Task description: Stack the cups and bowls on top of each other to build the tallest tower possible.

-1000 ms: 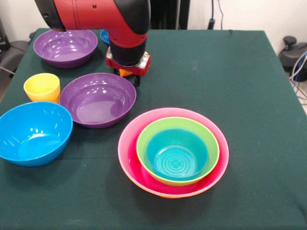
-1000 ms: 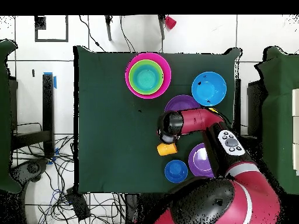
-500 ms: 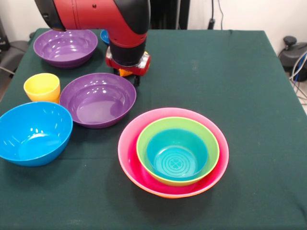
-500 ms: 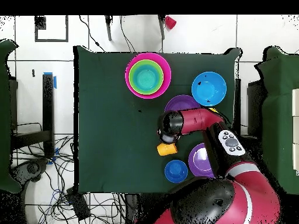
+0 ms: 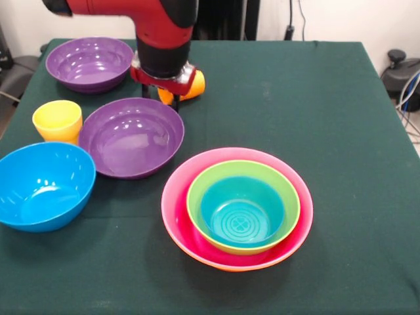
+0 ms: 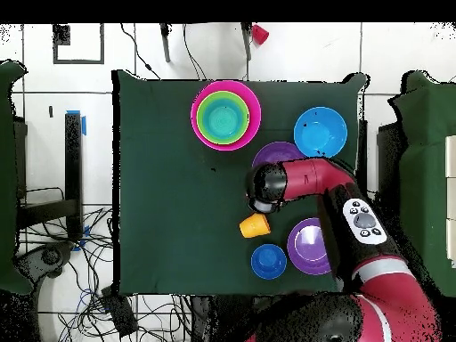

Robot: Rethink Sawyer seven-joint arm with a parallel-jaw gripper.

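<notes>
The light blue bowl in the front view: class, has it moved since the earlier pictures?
Yes. The light blue bowl has slid slightly left, away from the fixed pink bowl, its rim now nearer the picture's left edge.

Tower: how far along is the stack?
Done: teal bowl nested in green bowl, inside the pink bowl. In hand: the gripper is beside the orange cup; a grasp isn't visible. Left: two purple bowls, light blue bowl, small dark blue bowl, yellow cup, all loose on the table.
</notes>
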